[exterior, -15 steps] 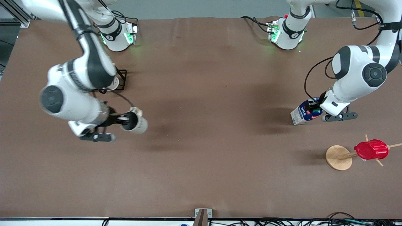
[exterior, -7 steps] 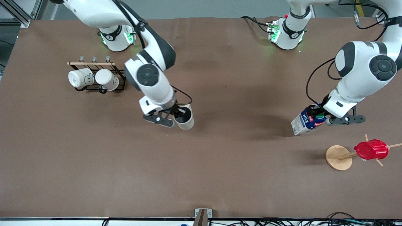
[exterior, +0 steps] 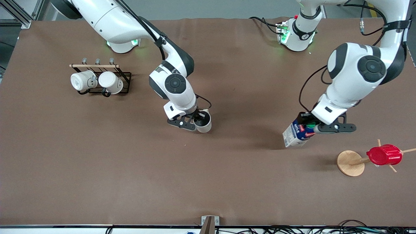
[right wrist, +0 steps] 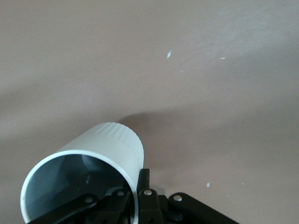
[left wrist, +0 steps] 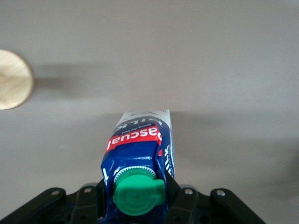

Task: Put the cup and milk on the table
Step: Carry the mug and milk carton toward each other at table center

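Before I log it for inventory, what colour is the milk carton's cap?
Green cap, clearest in the left wrist view.

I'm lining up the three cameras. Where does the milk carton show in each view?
Front view: the milk, tilted, held by the left tool over the table, toward the left arm's end.
Left wrist view: low centre, green cap nearest the lens.
Right wrist view: not in it; only the cup.
Shared landmark: the round wooden base.

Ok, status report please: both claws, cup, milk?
Right claw shut on cup, over mid-table. Left claw shut on milk, near red cup's stand. Nothing blocking.
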`<action>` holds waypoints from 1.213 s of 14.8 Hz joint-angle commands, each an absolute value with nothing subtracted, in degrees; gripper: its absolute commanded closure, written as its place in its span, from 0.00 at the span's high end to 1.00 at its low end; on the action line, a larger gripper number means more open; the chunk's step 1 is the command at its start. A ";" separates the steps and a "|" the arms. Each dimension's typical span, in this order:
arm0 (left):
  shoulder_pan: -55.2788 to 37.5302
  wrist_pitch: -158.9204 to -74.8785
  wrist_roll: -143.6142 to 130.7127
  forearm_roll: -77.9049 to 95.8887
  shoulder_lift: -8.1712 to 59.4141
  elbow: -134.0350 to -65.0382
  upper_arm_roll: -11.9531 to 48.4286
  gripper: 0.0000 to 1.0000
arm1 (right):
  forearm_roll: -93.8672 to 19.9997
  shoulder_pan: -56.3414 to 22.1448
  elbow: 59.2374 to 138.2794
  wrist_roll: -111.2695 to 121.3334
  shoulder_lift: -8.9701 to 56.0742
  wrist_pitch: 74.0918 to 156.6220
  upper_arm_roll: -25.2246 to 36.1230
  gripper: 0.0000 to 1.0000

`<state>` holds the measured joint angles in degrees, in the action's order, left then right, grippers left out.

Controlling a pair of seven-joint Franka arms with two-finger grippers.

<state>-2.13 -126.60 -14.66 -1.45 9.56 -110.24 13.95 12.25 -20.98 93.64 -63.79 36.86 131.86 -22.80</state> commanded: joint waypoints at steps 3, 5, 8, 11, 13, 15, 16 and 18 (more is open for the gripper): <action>-11.40 -125.86 -20.73 -2.81 12.65 -107.76 14.41 0.02 | 14.06 -22.41 93.16 -65.65 38.58 133.33 -23.47 0.07; -16.23 -125.86 -21.71 -2.99 15.54 -106.18 14.33 0.00 | 14.33 -22.59 93.25 -65.83 38.67 135.26 -23.47 0.10; -20.47 -125.95 -28.88 -7.02 20.02 -102.23 14.33 0.00 | 14.33 -22.59 93.43 -66.45 38.76 135.35 -23.47 0.53; -23.37 -125.86 -37.51 -10.19 24.86 -96.87 14.41 0.00 | 14.59 -22.59 93.43 -66.53 38.76 135.44 -23.47 1.00; -25.13 -125.86 -38.84 -10.11 25.14 -96.42 14.41 0.00 | 14.85 -22.59 93.43 -66.45 38.76 135.35 -23.47 1.00; -26.01 -125.86 -38.85 -10.02 25.22 -96.50 14.41 0.00 | 15.03 -22.59 93.51 -66.45 38.76 135.35 -23.47 1.00; -26.10 -125.86 -39.20 -10.02 25.31 -96.42 14.41 0.00 | 15.03 -22.41 93.43 -66.36 38.67 135.18 -23.47 1.00; -26.54 -125.86 -40.86 -9.93 25.58 -96.50 14.50 0.00 | 15.03 -21.80 93.43 -66.09 37.71 133.69 -23.47 1.00</action>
<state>-26.01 -126.61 -38.98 -8.92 25.11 -97.62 14.61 13.44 -22.84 93.53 -64.79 38.56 134.96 -22.80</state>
